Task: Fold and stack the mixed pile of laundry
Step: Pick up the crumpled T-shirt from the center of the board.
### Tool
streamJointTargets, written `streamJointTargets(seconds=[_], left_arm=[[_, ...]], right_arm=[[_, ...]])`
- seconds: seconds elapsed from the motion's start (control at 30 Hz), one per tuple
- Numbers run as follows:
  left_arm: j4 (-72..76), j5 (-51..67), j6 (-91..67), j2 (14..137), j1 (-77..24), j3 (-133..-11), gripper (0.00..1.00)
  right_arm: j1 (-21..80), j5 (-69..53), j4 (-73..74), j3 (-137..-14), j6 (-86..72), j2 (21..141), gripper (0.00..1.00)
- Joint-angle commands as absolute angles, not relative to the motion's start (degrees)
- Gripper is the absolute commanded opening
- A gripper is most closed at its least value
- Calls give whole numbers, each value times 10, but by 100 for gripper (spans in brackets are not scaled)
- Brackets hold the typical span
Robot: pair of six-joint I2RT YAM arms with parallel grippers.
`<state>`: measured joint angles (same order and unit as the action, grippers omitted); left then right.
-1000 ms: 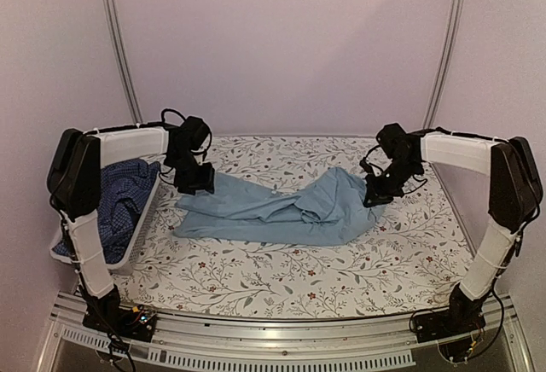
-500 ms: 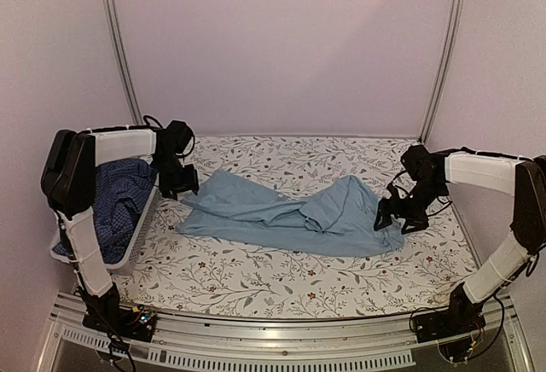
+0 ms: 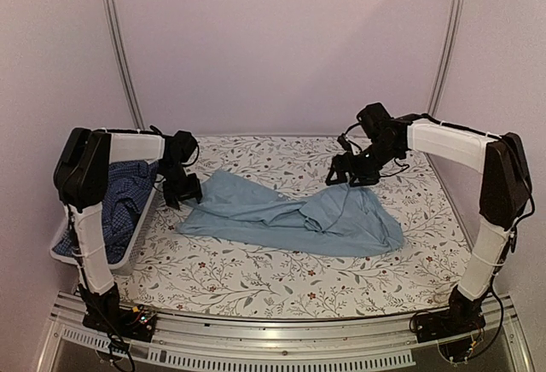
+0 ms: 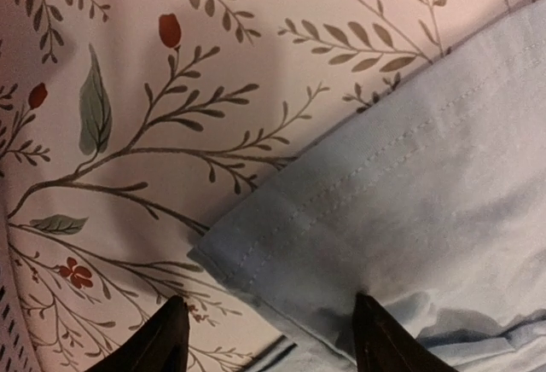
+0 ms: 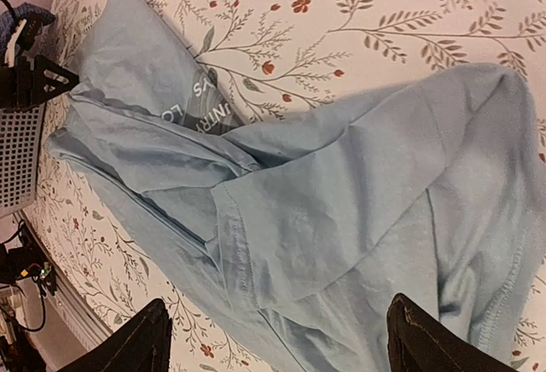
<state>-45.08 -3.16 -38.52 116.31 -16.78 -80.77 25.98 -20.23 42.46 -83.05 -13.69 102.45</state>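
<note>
Right gripper (image 5: 281, 338) gapes empty above the light-blue shirt (image 5: 341, 218); left gripper (image 4: 271, 342) open over its hem (image 4: 290, 218)

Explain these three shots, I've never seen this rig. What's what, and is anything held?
Two robot arms are bolted at the table's near edge, each ending in a two-finger gripper. The wide picture comes from a fixed camera above and behind them. The other two come from a camera on each wrist, looking past its own fingers. On the floral table lies a crumpled light-blue shirt. A white basket at the left holds a checked shirt. The left gripper is open over the light-blue shirt's left corner. The right gripper hangs open above its far right part. Neither holds anything.
</note>
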Motion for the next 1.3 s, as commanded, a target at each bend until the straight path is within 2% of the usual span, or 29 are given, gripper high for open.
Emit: streamJointTargets(seconds=[0.0, 0.23, 0.43, 0.5, 0.57, 0.63, 0.73, 0.83, 0.9, 1.07, 1.1, 1.27], left_arm=[[-447, -27, -401, 1175, -162, -821, 66], [-447, -22, -402, 1188, -162, -823, 73], [-446, -23, -402, 1195, -161, -825, 75], [-446, -24, -402, 1198, -161, -825, 76], [-444, -26, -402, 1200, -161, -825, 75], [-443, -28, -401, 1202, -162, -825, 72], [-443, -30, -398, 1203, -161, -826, 59], [-442, -28, -397, 1204, -160, -826, 42], [-437, -24, -396, 1200, -159, -825, 31], [-431, -18, -398, 1183, -157, -825, 0], [-431, -17, -397, 1180, -157, -826, 0], [-429, -12, -401, 1143, -155, -825, 0]], right_arm=[[323, -179, 443, -905, -118, 1102, 87], [379, -108, 485, -989, -91, 1231, 87], [411, -22, 521, -1030, -76, 1286, 84], [415, 7, 533, -1037, -75, 1304, 78], [415, 34, 536, -1038, -83, 1310, 64], [415, 48, 539, -1042, -89, 1304, 55], [413, 55, 540, -1046, -94, 1287, 48], [407, 48, 538, -1045, -100, 1260, 33], [399, 43, 535, -1038, -105, 1246, 20], [371, 8, 509, -998, -118, 1198, 3], [364, 6, 502, -990, -121, 1187, 0], [337, -29, 483, -949, -135, 1133, 0]])
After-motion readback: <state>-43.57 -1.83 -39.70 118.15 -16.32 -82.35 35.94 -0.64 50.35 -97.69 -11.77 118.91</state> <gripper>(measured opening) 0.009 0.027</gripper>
